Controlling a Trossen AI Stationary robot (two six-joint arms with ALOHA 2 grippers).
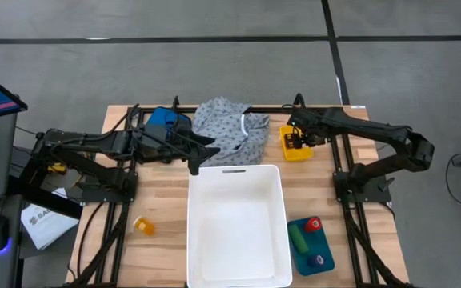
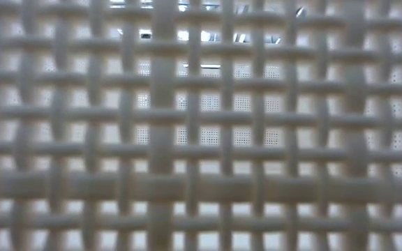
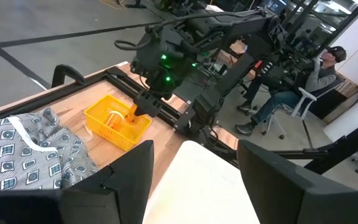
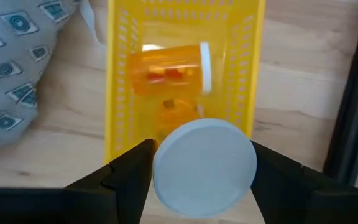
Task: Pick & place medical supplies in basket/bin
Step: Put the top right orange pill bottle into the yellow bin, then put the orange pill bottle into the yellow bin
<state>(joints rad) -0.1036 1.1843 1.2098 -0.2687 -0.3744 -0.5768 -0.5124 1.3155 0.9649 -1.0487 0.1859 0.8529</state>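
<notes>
Meanwhile, the right end effector (image 4: 201, 165) pinches a white-capped orange pill bottle (image 4: 204, 167) above the yellow basket (image 1: 296, 150), where another pill bottle (image 4: 169, 62) lies. The left end effector (image 1: 196, 166) hovers spread beside the dotted garment (image 1: 229, 128).

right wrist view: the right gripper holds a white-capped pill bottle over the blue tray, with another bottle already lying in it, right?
Not quite: the container is a yellow basket, not a blue tray. The right wrist view shows the right gripper holding the white-capped pill bottle over it, with another orange pill bottle lying inside.
</notes>
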